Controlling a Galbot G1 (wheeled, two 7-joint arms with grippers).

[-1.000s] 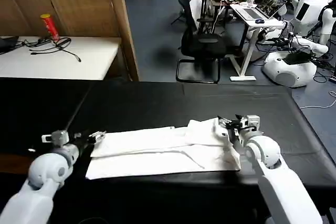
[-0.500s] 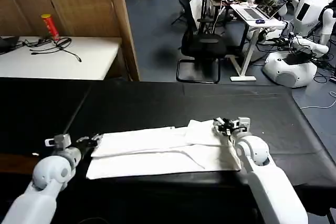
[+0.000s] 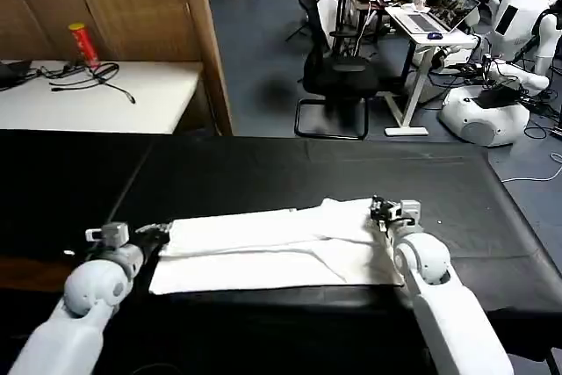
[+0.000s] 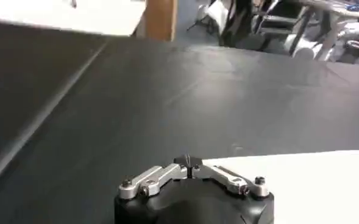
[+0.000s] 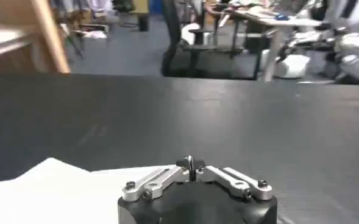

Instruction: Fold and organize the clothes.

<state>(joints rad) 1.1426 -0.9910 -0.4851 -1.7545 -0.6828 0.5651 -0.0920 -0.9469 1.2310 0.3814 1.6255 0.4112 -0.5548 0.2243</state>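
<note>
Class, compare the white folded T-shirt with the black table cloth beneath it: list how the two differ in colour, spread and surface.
The white folded cotton T-shirt is pale; the black table cloth is dark. The T-shirt forms a narrow strip near the front edge, between the left pincer and right pincer; the cloth spans the whole tabletop. The T-shirt shows folds and layered edges; the cloth lies mostly smooth. Both are flat fabric.
</note>
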